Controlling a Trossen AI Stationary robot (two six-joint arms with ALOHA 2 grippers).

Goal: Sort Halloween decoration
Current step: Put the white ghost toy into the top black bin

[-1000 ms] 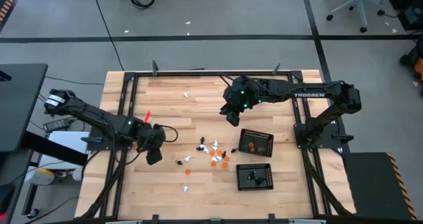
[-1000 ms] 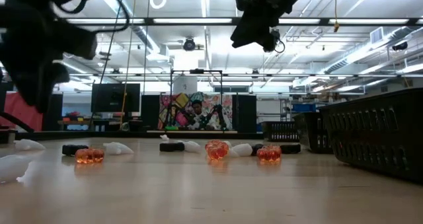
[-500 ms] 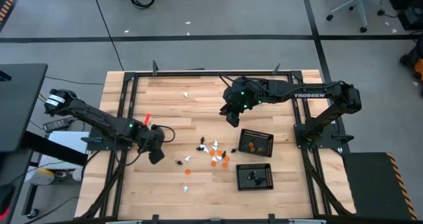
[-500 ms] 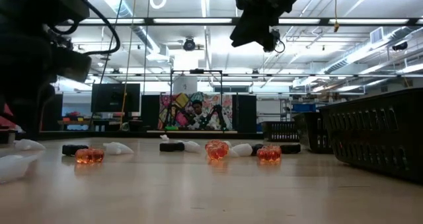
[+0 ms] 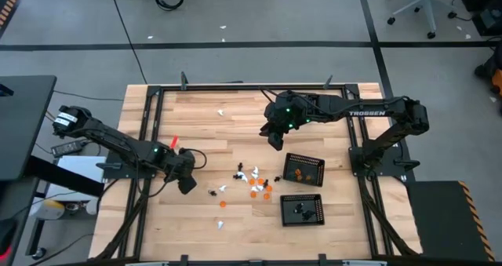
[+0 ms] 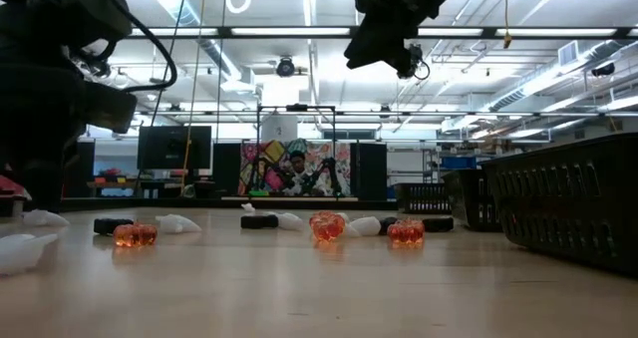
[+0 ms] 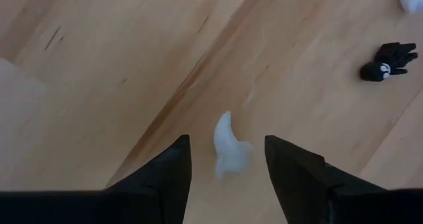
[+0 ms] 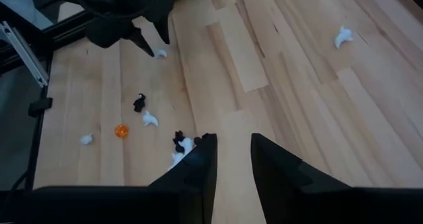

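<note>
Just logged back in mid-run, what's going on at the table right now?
The left gripper is down at the tabletop with its fingers open on either side of a white figure, not yet closed on it. The right gripper hangs above the table, holding nothing. Most figures lie loose on the wood; a few sit in the two mesh trays.

high view: straight down over pale wooden plank table point(image 5: 204, 109)
low view: tabletop level, facing 12 o'clock
left wrist view: close above tiny white ghost figure point(image 7: 228, 145), shared with right wrist view point(image 8: 160, 53)

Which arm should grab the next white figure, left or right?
Left. The left gripper is low, with its open fingers on either side of a white figure. The right gripper hangs high above the table, away from the pile.
</note>
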